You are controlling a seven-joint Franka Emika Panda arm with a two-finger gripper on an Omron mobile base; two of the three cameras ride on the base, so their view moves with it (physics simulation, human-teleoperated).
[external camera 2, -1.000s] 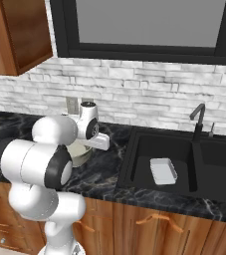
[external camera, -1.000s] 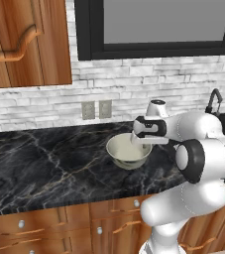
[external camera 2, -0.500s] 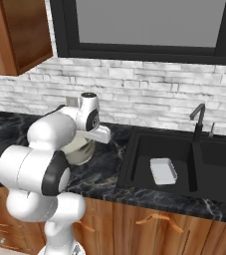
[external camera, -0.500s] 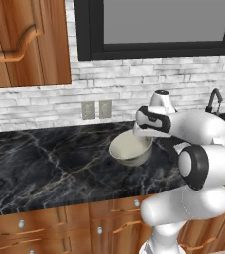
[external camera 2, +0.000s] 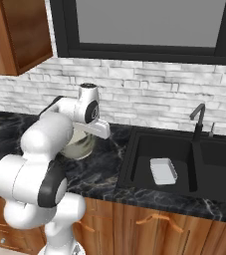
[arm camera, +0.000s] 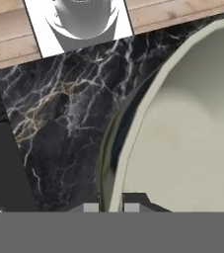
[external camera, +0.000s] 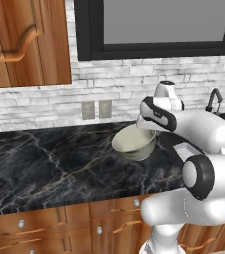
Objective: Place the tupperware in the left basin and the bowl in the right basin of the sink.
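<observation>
The gripper (arm camera: 111, 206) is pinched on the rim of the bowl (external camera: 134, 143), one fingertip inside the wall and one outside, as the hand view shows; the jaws are nearly together with only the thin cream wall between them. In the left base view the bowl hangs tilted, lifted off the black marble counter (external camera: 49, 168), its mouth turned toward the left. The tupperware (external camera 2: 163, 171) already lies in the left basin (external camera 2: 139, 164) of the sink (external camera 2: 129, 187), flat on its floor toward the right side, near the divider. The right basin (external camera 2: 219, 169) lies further right, beyond the divider and the faucet (external camera 2: 199, 119). So the carry turns on this: the bowl's target is well to the right of the gripper, past the left basin, and I judge the arm must cross over the tupperware without dropping short
</observation>
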